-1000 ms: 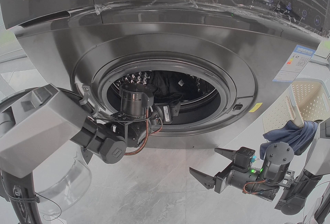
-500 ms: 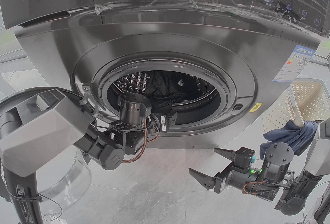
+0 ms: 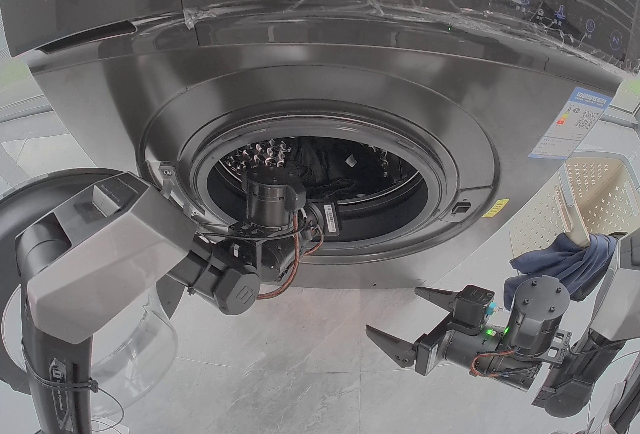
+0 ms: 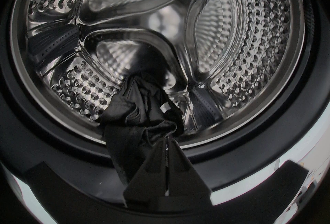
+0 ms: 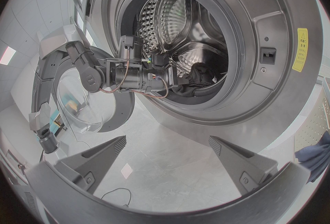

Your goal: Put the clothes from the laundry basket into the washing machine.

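A: Left end effector (image 4: 167,140)?
B: Clenched on the black garment (image 4: 137,111) at the washing machine (image 3: 320,75) drum lip.
A: Right end effector (image 3: 393,310)?
B: Released, 5 o'clock of the drum opening. Blue garment (image 3: 567,262) drapes over the laundry basket (image 3: 600,189), 4 o'clock.

The washing machine (image 3: 320,75) is standing straight ahead, its door (image 3: 147,355) hanging open at its left. A garment (image 4: 137,114) is lying in the drum (image 4: 247,28) and spilling over the front lip, where the left gripper (image 4: 167,142) is sitting at the mouth, pinching its edge. The laundry basket (image 3: 600,189) is standing to the machine's right, with a cloth (image 3: 567,262) draping over its rim. The right gripper (image 3: 393,310) is hanging spread above the floor (image 3: 300,355), before the machine and left of the basket.
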Robot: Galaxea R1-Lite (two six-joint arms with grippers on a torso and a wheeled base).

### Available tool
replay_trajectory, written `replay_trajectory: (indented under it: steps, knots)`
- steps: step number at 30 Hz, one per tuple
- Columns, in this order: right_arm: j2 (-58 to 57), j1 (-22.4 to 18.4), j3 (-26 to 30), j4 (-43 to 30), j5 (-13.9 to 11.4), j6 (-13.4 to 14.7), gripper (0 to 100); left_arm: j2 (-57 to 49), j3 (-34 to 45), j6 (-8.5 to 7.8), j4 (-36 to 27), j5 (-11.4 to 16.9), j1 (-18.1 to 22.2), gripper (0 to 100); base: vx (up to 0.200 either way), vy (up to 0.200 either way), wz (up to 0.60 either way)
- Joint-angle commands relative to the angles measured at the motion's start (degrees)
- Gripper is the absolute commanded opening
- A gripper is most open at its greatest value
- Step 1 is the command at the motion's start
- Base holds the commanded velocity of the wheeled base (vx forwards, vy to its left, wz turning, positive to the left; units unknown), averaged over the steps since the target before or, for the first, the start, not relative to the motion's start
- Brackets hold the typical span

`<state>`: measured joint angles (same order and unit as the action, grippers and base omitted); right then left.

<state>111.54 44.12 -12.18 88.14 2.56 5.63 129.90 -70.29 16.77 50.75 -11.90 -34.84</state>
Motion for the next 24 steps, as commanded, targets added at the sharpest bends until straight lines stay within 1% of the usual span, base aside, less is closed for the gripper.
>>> replay_trajectory:
  steps: [1, 4, 5, 7, 9, 10, 11, 12, 13, 14, 16, 20, 24]
  knots:
    - [0.1, 0.1, 0.0, 0.0, 0.0, 0.0, 100, 1.0, -2.5, 0.98, 1.4, 0.0, -0.2, 0, 0.0, 0.0, 0.0]
    - [0.1, 0.1, -0.1, 0.0, 0.0, 0.0, 100, 2.8, -5.5, 1.68, 4.9, 0.0, 0.5, 0, 0.0, 0.0, 0.0]
    - [0.1, 0.1, 0.0, 0.0, 0.0, 0.0, 100, 2.9, -5.6, 1.68, 5.1, 0.0, 0.5, 0, 0.0, 0.0, 0.0]
    - [0.1, 0.1, 0.0, 0.0, 0.0, 0.0, 100, 5.9, -9.3, 1.68, 8.6, 0.0, 1.6, 0, 0.0, 0.0, 0.0]
    - [0.1, 0.1, -0.1, 0.0, 0.0, 0.0, 100, 6.9, -10.6, 1.68, 9.4, 0.1, 2.0, 0, 0.0, 0.0, 0.0]
    - [0.1, 0.1, -0.1, 0.0, 0.0, 0.0, 100, 8.6, -13.6, 1.68, 10.4, 0.0, 2.3, 0, 0.0, 0.0, 0.0]
    - [0.1, 0.1, -0.1, 0.0, 0.0, 0.0, 100, 8.6, -13.6, 1.68, 10.4, 0.0, 2.3, 0, 0.0, 0.0, 0.0]
    - [0.1, 0.1, 0.0, 0.0, 0.0, 0.0, 100, 10.8, -17.8, 1.68, 11.1, -0.1, 2.8, 0, 0.0, 0.0, 0.0]
    - [0.1, 0.1, -0.1, 0.0, 0.0, 0.0, 100, 10.9, -18.0, 1.68, 11.2, -0.1, 2.8, 0, 0.0, 0.0, 0.0]
    - [0.1, 0.1, 0.0, 0.0, 0.0, 0.0, 100, 12.2, -20.7, 1.68, 11.1, -0.1, 3.1, 0, 0.0, 0.0, 0.0]
    - [0.2, 0.1, 0.0, 0.0, 0.0, 0.0, 100, 13.4, -23.0, 1.68, 11.1, -0.2, 3.3, 0, 0.0, 0.0, 0.0]
    - [0.1, 0.0, 0.0, 0.0, 0.0, 0.0, 100, 15.1, -26.1, 1.68, 10.8, -0.4, 3.5, 0, 0.0, 0.0, 0.0]
    - [0.1, 0.0, 0.0, 0.0, -0.1, 0.0, 100, 15.0, -25.9, 1.51, 10.4, -0.4, 3.5, 0, 0.0, 0.0, 0.0]
